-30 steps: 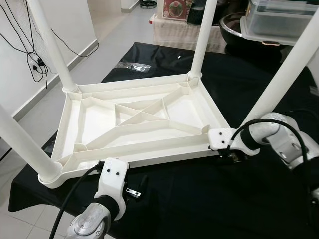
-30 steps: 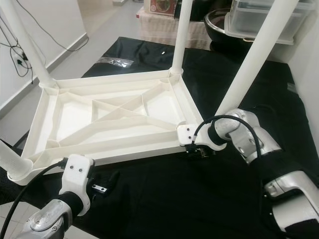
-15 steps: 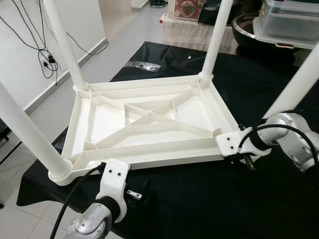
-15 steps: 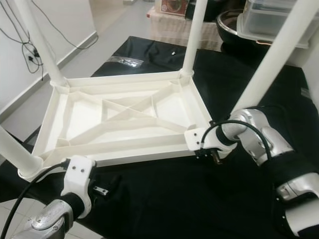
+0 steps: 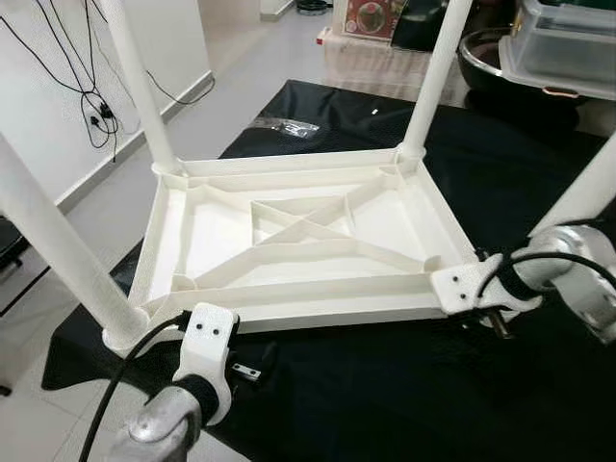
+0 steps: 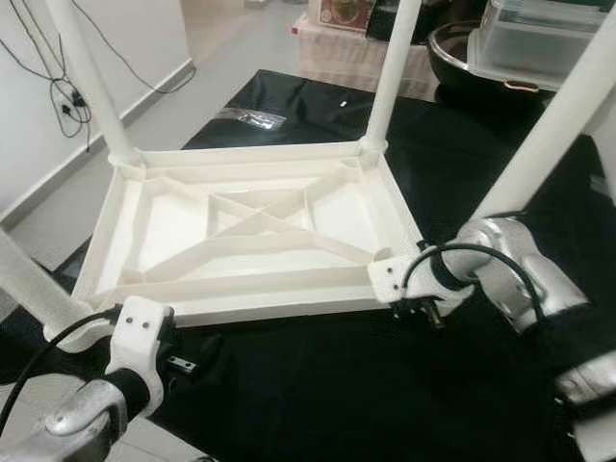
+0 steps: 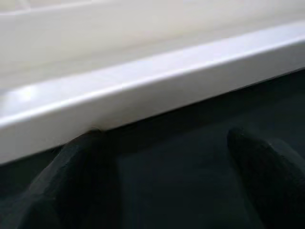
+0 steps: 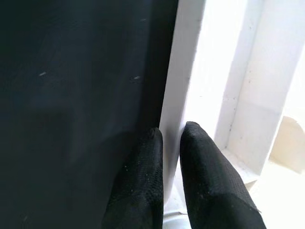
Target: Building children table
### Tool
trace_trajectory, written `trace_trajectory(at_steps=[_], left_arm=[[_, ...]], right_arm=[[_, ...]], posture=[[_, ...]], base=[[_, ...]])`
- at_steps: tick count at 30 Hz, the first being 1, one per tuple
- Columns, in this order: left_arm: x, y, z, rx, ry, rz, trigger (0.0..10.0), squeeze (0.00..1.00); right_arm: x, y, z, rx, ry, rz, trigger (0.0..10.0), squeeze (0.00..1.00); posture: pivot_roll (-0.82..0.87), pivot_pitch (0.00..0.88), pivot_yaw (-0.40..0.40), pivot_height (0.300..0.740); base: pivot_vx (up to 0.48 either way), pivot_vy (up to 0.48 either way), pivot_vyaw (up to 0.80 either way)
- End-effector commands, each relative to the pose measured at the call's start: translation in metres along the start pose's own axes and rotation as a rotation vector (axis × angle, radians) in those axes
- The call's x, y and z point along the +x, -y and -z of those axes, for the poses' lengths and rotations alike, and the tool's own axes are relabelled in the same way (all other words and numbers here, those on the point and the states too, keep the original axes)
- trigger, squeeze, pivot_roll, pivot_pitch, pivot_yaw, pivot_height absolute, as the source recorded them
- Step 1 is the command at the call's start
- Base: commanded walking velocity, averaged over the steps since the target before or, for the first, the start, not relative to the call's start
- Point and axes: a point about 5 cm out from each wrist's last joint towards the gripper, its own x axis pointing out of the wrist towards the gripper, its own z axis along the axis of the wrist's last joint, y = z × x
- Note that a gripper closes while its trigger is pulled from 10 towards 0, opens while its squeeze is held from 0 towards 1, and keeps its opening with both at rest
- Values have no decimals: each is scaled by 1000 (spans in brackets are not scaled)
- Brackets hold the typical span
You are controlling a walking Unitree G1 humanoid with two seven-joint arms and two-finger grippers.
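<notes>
Up close: right claw (image 8: 171, 143) astride rim (image 8: 188, 62) (pinched)

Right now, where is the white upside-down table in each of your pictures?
Left eye view: the table lies mid-picture, legs up.
Right eye view: again mid-picture.
Left wrist view: its white rim crosses above the black cloth.
Right wrist view: the right gripper pinches its rim.
Shared landmark: the black cloth under it.

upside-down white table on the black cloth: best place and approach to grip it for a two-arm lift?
Grip the thin raised rim of the white table along its near long side, coming from the robot's side. The legs stand up at the corners, so the rim is the pinchable edge. The right gripper already straddles it; the left gripper sits open beside it.
</notes>
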Motion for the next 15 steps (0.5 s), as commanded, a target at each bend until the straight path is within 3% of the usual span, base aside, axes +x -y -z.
trace_trajectory(at_steps=[1, 2, 5, 11, 14, 15], left_arm=[[1, -31, 3, 14, -10, -132, 10000, 0], [1, -31, 3, 14, -10, -132, 10000, 0], [9, -51, 3, 6, -13, -179, 10000, 0], [16, -62, -5, 30, 13, -200, 10000, 0], [25, -74, -24, 74, 76, -210, 10000, 0], [25, -74, -24, 74, 76, -210, 10000, 0]], right_arm=[[12, -30, 13, 43, -23, -233, 10000, 0], [12, -30, 13, 43, -23, -233, 10000, 0], [9, -44, 20, 60, -40, -276, 10000, 0], [10, -57, 22, 71, -41, -317, 10000, 0], [12, -78, 10, 84, 39, -391, 10000, 0], [12, -78, 10, 84, 39, -391, 10000, 0]], posture=[[29, 163, -42, 740], [29, 163, -42, 740], [21, 165, -45, 740], [15, 167, -47, 740], [3, 172, -49, 740], [3, 172, -49, 740]], base=[[0, 0, 0], [0, 0, 0], [0, 0, 0], [0, 0, 0], [0, 0, 0], [0, 0, 0]])
